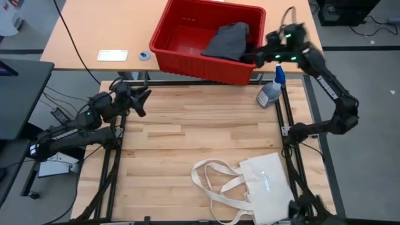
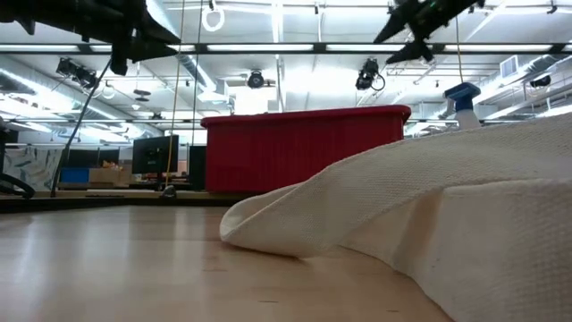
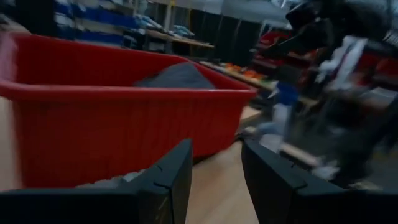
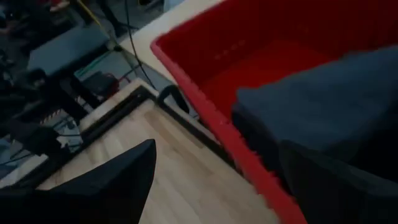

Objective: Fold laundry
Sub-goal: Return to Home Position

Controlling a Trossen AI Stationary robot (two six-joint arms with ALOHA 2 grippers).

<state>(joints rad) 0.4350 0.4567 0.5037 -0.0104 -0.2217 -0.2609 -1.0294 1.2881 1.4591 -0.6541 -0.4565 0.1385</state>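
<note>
A dark grey garment point(image 1: 228, 40) lies crumpled inside a red bin point(image 1: 206, 65) on the far desk; it also shows in the left wrist view point(image 3: 177, 76) and the right wrist view point(image 4: 329, 106). My right gripper point(image 1: 255, 56) hovers open above the bin's right end. Its fingers point(image 4: 124, 180) stand on either side of the bin's near wall point(image 4: 205, 81), and the garment lies just beyond them. My left gripper point(image 1: 142, 100) is partly closed at the table's far left and points level toward the bin point(image 3: 93, 118), with nothing between its fingers.
A cream canvas tote bag point(image 1: 262, 181) with long handles lies at the table's near right and fills much of the low view point(image 2: 429, 206). A spray bottle point(image 1: 272, 90) stands at the far right corner. A white card point(image 1: 112, 55) and a small roll point(image 1: 144, 55) lie on the desk.
</note>
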